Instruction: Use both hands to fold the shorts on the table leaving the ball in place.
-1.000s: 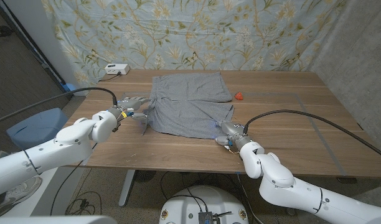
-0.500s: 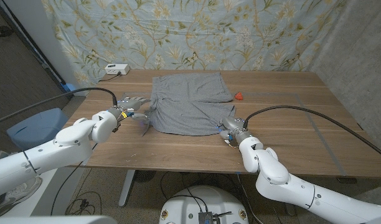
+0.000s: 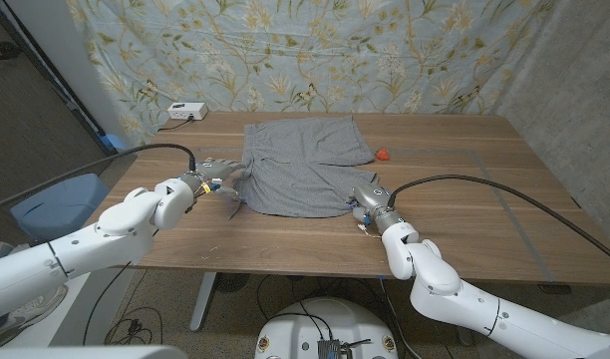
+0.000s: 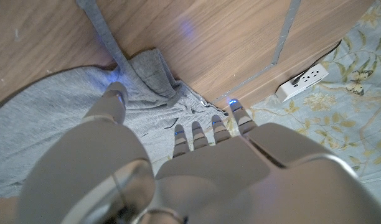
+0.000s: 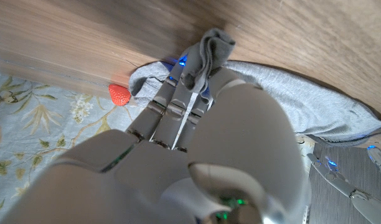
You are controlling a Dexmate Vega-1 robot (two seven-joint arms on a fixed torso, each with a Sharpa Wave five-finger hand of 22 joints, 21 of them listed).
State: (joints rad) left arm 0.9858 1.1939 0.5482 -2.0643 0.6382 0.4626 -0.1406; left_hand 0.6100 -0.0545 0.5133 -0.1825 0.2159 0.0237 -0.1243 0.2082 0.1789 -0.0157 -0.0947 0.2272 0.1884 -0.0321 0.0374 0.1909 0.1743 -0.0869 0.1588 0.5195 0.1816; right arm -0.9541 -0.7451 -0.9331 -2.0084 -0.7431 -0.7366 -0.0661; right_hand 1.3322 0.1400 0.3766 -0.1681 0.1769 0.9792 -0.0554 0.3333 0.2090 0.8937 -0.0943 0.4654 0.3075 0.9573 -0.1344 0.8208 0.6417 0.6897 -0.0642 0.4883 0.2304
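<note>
Grey shorts [image 3: 303, 165] lie spread in the middle of the table, and a small red ball [image 3: 383, 154] sits just off their far right edge. My left hand [image 3: 217, 178] is at the shorts' left edge, fingers spread over a bunched fold [image 4: 150, 71] and thumb [image 4: 116, 93] touching the cloth. It grips nothing. At the near right corner my right hand [image 3: 365, 202] pinches a tuft of the grey fabric [image 5: 210, 45], which sticks up between its fingers. The ball [image 5: 119, 94] lies beyond that hand.
A white power strip [image 3: 185, 111] lies at the table's far left corner. Thin tape lines [image 3: 504, 204] mark the wood on the right. A blue bin [image 3: 56, 199] stands on the floor left of the table. A flowered cloth hangs behind.
My right hand has slid forward to the shorts' near right corner and closed on the cloth. The left hand has edged slightly closer to the shorts.
</note>
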